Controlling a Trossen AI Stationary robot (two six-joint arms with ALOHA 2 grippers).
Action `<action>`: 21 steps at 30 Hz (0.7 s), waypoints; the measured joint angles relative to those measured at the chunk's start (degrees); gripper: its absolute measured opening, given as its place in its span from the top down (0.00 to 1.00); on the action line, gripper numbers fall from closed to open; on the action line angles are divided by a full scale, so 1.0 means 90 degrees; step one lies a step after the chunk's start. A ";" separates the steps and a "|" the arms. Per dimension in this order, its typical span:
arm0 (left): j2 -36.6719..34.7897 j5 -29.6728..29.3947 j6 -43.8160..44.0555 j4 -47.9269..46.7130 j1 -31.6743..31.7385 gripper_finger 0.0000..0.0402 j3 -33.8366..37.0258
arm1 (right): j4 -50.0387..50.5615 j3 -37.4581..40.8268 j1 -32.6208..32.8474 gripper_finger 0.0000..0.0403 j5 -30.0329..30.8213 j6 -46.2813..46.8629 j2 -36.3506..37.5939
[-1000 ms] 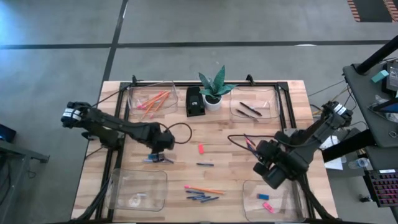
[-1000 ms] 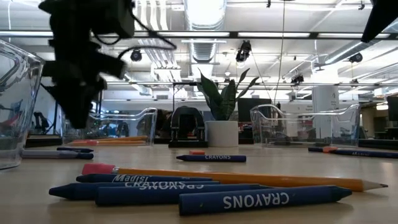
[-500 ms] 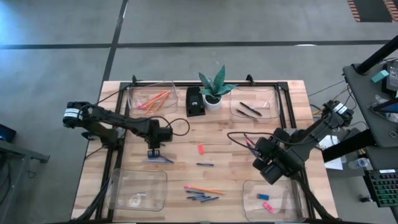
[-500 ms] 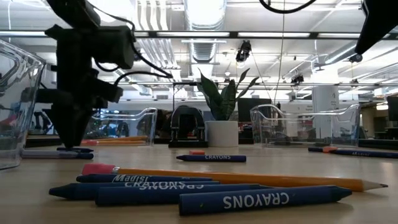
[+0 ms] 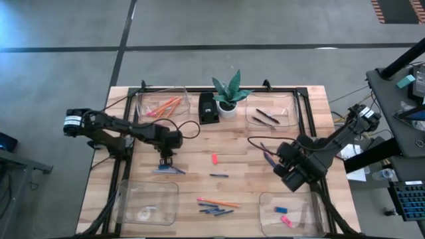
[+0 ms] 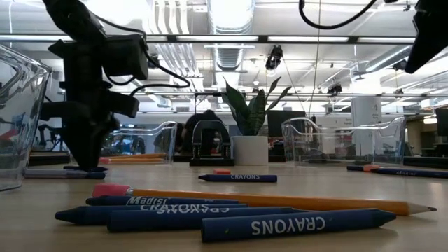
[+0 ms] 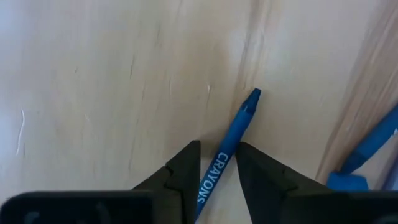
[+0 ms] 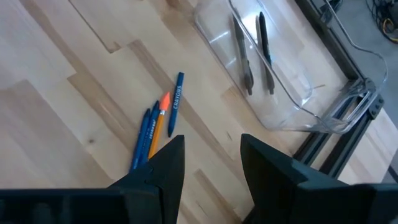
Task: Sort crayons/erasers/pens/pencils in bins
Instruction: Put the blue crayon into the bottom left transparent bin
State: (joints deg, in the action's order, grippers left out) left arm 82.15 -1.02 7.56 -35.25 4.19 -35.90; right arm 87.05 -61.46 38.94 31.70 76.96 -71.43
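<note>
A blue crayon [image 7: 242,118] lies flat on the wooden table [image 5: 199,149], left of centre. My left gripper [image 7: 217,149] points down over it, open, one finger on each side; it also shows at the tabletop in the low view [image 6: 87,159]. My right gripper [image 8: 211,149] hangs open and empty above the table's right side [image 5: 292,176]. One red eraser [image 5: 214,158], a lone crayon [image 5: 219,175], and an orange pencil with blue crayons [image 5: 214,207] lie loose. The four bins hold pencils [image 5: 163,106], pens [image 5: 269,116], erasers [image 5: 284,215], and little that shows [image 5: 147,202]. My left gripper comes from above with its fingers [image 7: 186,171] across the crayon, at the lettered part of its body [image 7: 219,163]. I cannot tell whether the fingers touch it. The crayon lies flat on the table.
A blue-and-white pen [image 7: 373,140] lies close beside the crayon. A potted plant [image 5: 229,99] and a black box [image 5: 208,107] stand at the far middle. More sticks [image 5: 267,154] lie near my right arm. Black frame rails run along both table sides.
My left gripper has sunk to the tabletop, and its fingers now stand around the blue crayon, which has not moved. My right gripper has shifted a little toward the far edge, still open.
</note>
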 joint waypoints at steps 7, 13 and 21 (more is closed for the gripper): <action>0.0008 0.0046 0.0319 0.0076 0.0000 0.97 0.0047 | -0.0114 0.0254 0.0000 0.63 0.0000 0.0118 0.0179; 0.0001 0.0052 0.0461 -0.0014 0.0000 0.98 -0.0064 | -0.0312 0.0320 0.0000 0.63 -0.0010 0.0118 0.0185; -0.0510 -0.0112 0.0458 -0.0030 0.0000 0.99 -0.0779 | -0.0452 0.0327 0.0000 0.63 -0.0010 0.0116 0.0183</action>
State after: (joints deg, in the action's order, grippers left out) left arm 77.56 -2.02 11.68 -35.52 4.19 -42.92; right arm 82.98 -58.52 38.94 31.62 78.01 -69.78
